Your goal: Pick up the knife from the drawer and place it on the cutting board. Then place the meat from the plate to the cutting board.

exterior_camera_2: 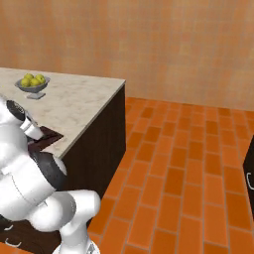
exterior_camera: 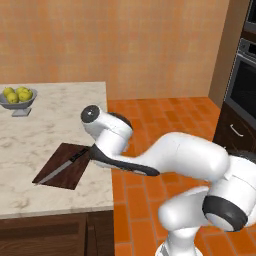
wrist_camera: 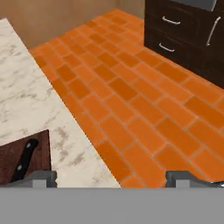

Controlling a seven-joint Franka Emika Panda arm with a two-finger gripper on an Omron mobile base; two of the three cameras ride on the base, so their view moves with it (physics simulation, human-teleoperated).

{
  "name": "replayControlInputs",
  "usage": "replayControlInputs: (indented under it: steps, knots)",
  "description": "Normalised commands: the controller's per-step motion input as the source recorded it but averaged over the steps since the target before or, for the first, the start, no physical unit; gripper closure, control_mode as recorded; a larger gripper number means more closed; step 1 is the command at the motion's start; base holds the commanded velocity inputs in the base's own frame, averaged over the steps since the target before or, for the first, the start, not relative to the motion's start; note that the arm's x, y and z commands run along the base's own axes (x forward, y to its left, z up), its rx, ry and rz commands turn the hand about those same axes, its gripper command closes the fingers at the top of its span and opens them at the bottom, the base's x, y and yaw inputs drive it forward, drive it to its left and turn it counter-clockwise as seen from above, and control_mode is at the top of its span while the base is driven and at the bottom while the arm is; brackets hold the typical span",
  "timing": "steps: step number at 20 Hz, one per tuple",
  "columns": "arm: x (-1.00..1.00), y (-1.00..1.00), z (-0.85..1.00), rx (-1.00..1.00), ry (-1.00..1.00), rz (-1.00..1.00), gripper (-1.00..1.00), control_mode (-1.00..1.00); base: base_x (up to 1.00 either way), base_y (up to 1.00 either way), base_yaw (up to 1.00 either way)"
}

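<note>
The knife [exterior_camera: 64, 166] lies flat on the cutting board [exterior_camera: 63, 165] — black handle toward two o'clock, silver blade tip toward eight in the left base view. The board sits on the marble tabletop [exterior_camera: 50, 135] near its right edge. The hand [wrist_camera: 112, 177] is spread wide and holds nothing, its fingertips [wrist_camera: 43, 177] apart above the board's corner and the brick floor [wrist_camera: 131, 100]. A grey bowl of yellow fruit [exterior_camera: 18, 98] stands at eleven o'clock, well apart from the board.

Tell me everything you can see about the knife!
The knife is slim, with a long silver pointed blade and a black handle. It lies flat and slanted across the dark reddish-brown cutting board on the marble counter, its tip pointing toward the board's near left corner. Only the board touches it; the open pincer is apart.
</note>
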Motion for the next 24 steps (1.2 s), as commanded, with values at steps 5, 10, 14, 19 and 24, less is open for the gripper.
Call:
replayControlInputs:
  steps: [5, 10, 14, 19, 24]
  knots:
    - [-0.95, -1.0, 0.27, 0.0, -0.13, 0.38, -1.0, -1.0, 0.0, 0.0, 0.0]
    - [-0.11, -0.98, 0.0, 0.16, 0.14, 0.32, -1.0, -1.0, 0.0, 0.0, 0.0]
    - [-0.1, -0.37, -0.02, 0.0, 0.0, 0.0, -1.0, -1.0, 0.0, 0.0, 0.0]
    - [-0.29, 0.0, -0.27, -0.03, 0.12, 0.0, -1.0, -1.0, 0.0, 0.0, 0.0]
    - [0.0, 0.0, 0.0, 0.0, 0.0, 0.0, -1.0, 1.0, -0.76, -0.14, 0.47]
